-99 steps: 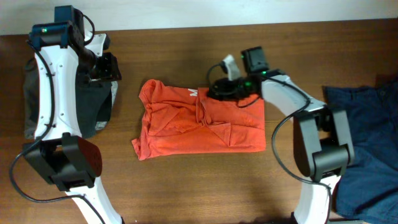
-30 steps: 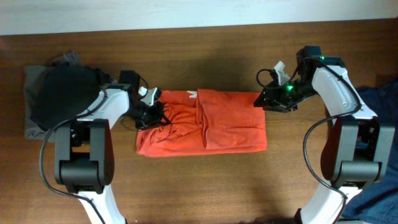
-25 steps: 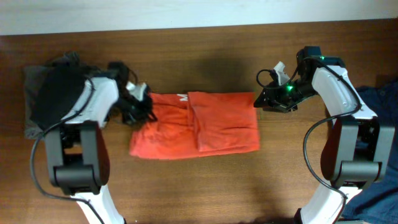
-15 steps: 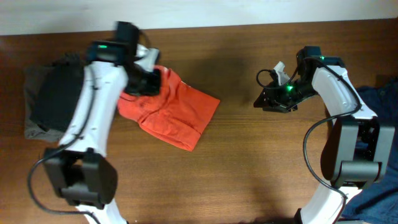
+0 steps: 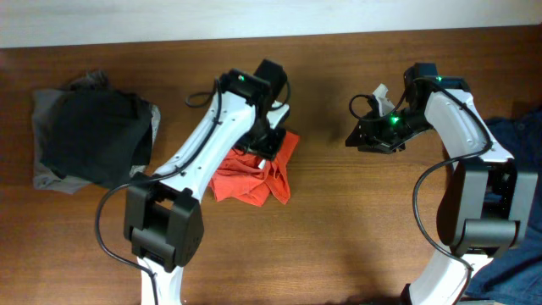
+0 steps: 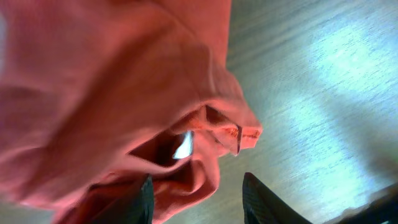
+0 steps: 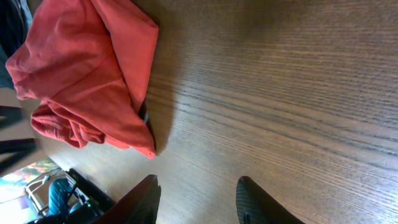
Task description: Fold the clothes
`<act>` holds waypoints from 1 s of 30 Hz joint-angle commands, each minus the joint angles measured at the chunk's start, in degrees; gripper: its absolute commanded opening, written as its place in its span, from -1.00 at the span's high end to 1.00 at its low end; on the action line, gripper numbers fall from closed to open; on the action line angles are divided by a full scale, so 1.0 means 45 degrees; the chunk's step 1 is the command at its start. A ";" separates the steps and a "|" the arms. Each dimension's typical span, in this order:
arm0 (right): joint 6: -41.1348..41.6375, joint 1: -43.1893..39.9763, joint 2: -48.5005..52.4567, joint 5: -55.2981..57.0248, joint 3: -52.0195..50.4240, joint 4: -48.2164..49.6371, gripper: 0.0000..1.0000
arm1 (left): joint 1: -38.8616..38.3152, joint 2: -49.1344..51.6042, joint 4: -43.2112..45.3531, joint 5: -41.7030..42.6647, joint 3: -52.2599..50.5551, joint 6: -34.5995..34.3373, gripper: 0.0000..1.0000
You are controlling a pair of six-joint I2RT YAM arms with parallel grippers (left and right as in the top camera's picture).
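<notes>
**Inspector:** Where is the garment, and what has hold of it?

**Operator:** The orange-red T-shirt (image 5: 252, 174) lies crumpled in a heap near the middle of the table (image 5: 364, 229). Nothing holds it. My left gripper (image 6: 198, 186) has its fingers parted, with loose folds and bare wood showing between them. My right gripper (image 7: 198, 183) is also parted and empty over bare wood.

**Inspector:** Arm poses?

**Operator:** The left arm stretches diagonally from its base to the centre, with the wrist tipped down over the heap's upper right edge. The right arm is bent inward, its gripper pointing toward the shirt but well apart from it.

**Inspector:** What does the step in hand require?

**Operator:** In my judgement, the shirt must be spread flat before any fold. I would pinch a single hem edge, not the bunch, bring the right gripper to the opposite edge, and draw the two apart evenly. The dark garments (image 5: 85, 140) at the left and the navy garment (image 5: 517, 135) at the right can wait.
</notes>
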 commanded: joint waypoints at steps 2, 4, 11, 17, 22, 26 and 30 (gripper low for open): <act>0.0058 0.0053 -0.0330 -0.0029 0.0136 -0.0068 0.10 | 0.0680 -0.0107 -0.0806 -0.1836 0.2307 -0.0199 -0.03; 0.0058 0.0053 -0.0330 -0.0029 0.0136 -0.0097 0.10 | 0.1273 -0.0087 -0.0811 -0.1923 0.2404 -0.0214 -0.03; 0.0058 0.0053 -0.0330 -0.0029 0.0136 -0.0160 0.10 | 0.2419 0.0967 -0.1486 -0.1307 0.1054 -0.0219 0.99; 0.0058 0.0053 -0.0330 -0.0029 0.0136 -0.0155 0.10 | 0.3172 0.1209 0.0432 -0.1389 -0.0515 -0.0544 0.99; 0.0058 0.0053 -0.0330 -0.0029 0.0136 -0.0155 0.10 | 0.3177 0.1229 0.1583 0.0631 -0.2195 -0.0457 0.99; 0.0058 0.0053 -0.0330 -0.0029 0.0136 -0.0141 0.10 | 0.2433 0.1229 0.3531 0.3371 -0.2239 -0.0340 0.99; 0.0058 0.0053 -0.0330 -0.0034 0.0136 -0.0165 0.09 | 0.1326 0.1234 0.5935 0.5275 -0.2234 -0.0335 0.99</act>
